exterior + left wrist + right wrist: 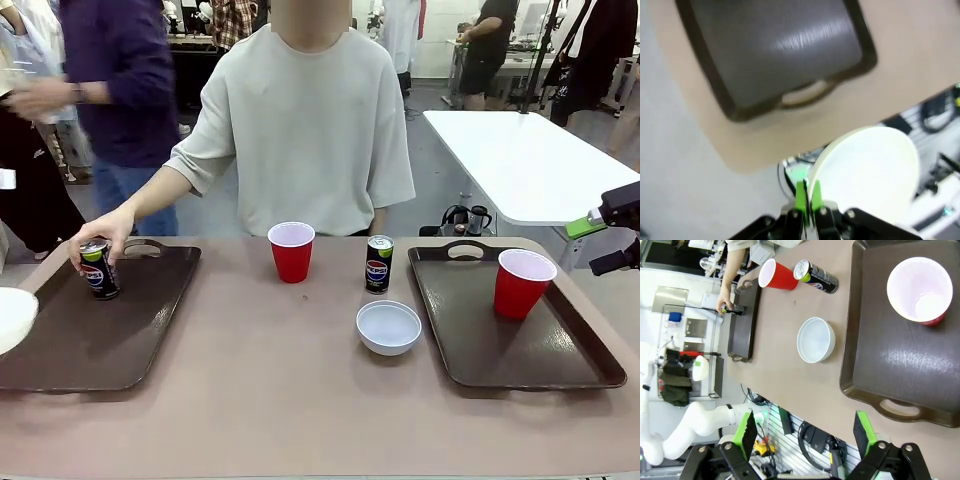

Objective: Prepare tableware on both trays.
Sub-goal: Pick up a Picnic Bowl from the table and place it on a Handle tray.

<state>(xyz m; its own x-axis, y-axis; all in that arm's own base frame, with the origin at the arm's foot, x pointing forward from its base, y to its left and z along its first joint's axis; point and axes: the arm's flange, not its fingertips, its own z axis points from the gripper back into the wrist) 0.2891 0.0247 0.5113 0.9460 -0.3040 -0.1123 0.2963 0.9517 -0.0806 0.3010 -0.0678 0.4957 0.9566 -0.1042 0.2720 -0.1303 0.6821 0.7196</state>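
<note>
The left gripper pinched the small round white bowl by its rim, with the dark brown rectangular plastic tray lying just ahead of its fingertips, while the right gripper hung with its jaws apart.

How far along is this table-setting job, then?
Done: one red cup stands on the right tray. In hand: the person's hand holds a Pepsi can on the left tray, and the left gripper is shut on the rim of a white bowl. Left: a second red cup, second can and second bowl wait on the table between the trays.
</note>
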